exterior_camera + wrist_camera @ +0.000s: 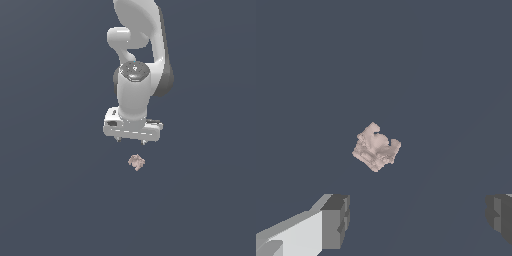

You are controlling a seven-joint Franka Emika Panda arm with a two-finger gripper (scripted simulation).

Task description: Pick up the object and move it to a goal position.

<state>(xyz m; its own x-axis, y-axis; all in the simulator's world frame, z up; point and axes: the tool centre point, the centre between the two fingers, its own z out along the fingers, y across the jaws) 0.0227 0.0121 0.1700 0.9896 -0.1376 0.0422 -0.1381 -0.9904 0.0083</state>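
- pinkish-beige lump, the object [136, 162], lies alone on the flat surface, just past the arm's hand and a little to the exterior view's right of its centre line.
- white gripper [132, 141] hangs above it, not touching; fingers point down.
- wrist view: the object [376, 147] sits ahead of the gap, nearer the pale finger [336, 221] than the dark one at the far edge. jaws stand wide apart, nothing between them.
- step in hand, as i read it: line up and descend for the grasp.
- to do it well: shift the hand until the lump is centred between the two pads, then go straight down. from the near finger the lump is at about 1 o'clock in the wrist picture, so the hand needs a small move forward first.
- lump is bumpy and uneven; a low, centred pinch looks safer than catching a corner, which could flick it away.
- surface [55, 200]: plain slate-blue, matte, no marks or edges visible.
- room: no walls, no goal marker that i can see; where the goal lies cannot be told.
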